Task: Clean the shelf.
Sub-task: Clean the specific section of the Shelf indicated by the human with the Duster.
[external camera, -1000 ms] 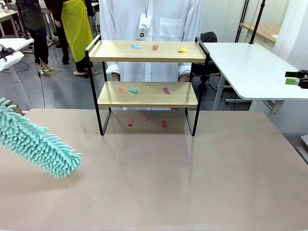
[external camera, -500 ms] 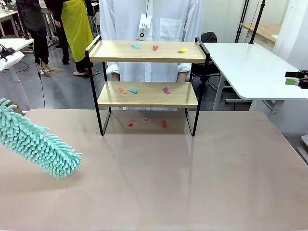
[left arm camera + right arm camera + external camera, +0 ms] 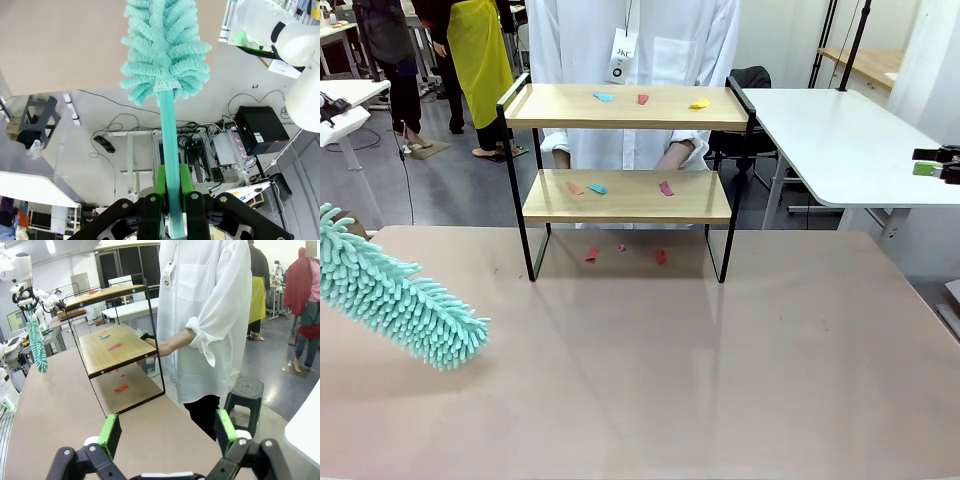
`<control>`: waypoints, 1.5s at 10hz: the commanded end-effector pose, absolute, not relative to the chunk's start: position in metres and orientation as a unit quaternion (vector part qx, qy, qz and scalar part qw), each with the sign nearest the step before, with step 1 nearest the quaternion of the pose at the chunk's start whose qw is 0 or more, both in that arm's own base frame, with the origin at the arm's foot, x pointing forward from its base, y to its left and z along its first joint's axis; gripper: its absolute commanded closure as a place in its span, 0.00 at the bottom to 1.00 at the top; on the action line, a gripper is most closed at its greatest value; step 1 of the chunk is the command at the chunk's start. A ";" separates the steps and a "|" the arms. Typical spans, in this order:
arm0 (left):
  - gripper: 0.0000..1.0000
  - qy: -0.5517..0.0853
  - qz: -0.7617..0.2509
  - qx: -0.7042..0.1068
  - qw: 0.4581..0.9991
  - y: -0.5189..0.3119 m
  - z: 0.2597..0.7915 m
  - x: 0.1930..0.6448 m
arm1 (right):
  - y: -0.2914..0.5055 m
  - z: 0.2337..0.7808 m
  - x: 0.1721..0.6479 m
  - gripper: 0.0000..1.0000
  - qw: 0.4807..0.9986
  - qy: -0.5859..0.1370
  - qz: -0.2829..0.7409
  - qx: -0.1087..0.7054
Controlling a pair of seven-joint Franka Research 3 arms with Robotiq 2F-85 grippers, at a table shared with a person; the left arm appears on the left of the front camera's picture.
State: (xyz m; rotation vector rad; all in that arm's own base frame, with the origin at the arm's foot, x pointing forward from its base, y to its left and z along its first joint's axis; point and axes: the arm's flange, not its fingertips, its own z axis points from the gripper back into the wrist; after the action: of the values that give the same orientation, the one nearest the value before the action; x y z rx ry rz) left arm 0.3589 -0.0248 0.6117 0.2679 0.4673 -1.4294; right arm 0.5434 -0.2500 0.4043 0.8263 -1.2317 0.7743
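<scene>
The shelf [image 3: 625,120] stands at the table's far middle; in the right wrist view the shelf [image 3: 117,347] is seen from its side. Small coloured paper scraps [image 3: 642,99] lie on its top board, more scraps [image 3: 596,188] on the lower board, and red ones [image 3: 591,255] on the table beneath. A fluffy teal duster [image 3: 405,305] hangs tilted over the table's left side. My left gripper [image 3: 172,187] is shut on the duster's handle [image 3: 169,135]. At the far right my right gripper [image 3: 932,162] stays beside the table, and its wrist view shows this gripper [image 3: 167,432] open, holding nothing.
A person in a white coat [image 3: 630,40] stands behind the shelf with a hand [image 3: 150,345] at its far side. A white side table [image 3: 840,140] stands at the right. The brown table [image 3: 670,370] is bare in front of the shelf.
The person's hand behind the shelf's right side has shifted a little to the left. The duster and both grippers have not moved.
</scene>
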 end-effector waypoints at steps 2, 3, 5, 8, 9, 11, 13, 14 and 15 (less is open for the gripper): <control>0.87 0.209 -0.646 0.124 0.724 -0.025 0.615 0.357 | -0.248 0.407 0.544 0.00 0.668 -0.548 0.345 0.367; 0.87 0.209 -0.646 0.124 0.724 -0.025 0.615 0.357 | -0.248 0.407 0.544 0.00 0.668 -0.548 0.345 0.367; 0.87 0.209 -0.646 0.124 0.724 -0.025 0.615 0.357 | -0.248 0.407 0.544 0.00 0.668 -0.548 0.345 0.367; 0.87 0.209 -0.646 0.124 0.724 -0.025 0.615 0.357 | -0.248 0.407 0.544 0.00 0.668 -0.548 0.345 0.367; 0.87 0.209 -0.646 0.124 0.724 -0.025 0.615 0.357 | -0.248 0.407 0.544 0.00 0.668 -0.548 0.345 0.367; 0.87 0.209 -0.646 0.124 0.724 -0.025 0.615 0.357 | -0.248 0.407 0.544 0.00 0.668 -0.548 0.345 0.367; 0.87 0.209 -0.646 0.124 0.724 -0.025 0.615 0.357 | -0.248 0.407 0.544 0.00 0.668 -0.548 0.345 0.367; 0.87 0.209 -0.646 0.124 0.724 -0.025 0.615 0.357 | -0.248 0.407 0.544 0.00 0.668 -0.548 0.345 0.367; 0.87 0.212 -0.647 0.121 0.722 -0.025 0.612 0.359 | -0.248 0.407 0.544 0.00 0.668 -0.548 0.345 0.367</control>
State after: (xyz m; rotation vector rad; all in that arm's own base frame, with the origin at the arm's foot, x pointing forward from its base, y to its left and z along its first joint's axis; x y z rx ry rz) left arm 0.3591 -0.0249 0.6114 0.2675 0.4681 -1.4295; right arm 0.5434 -0.2500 0.4043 0.8263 -1.2317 0.7743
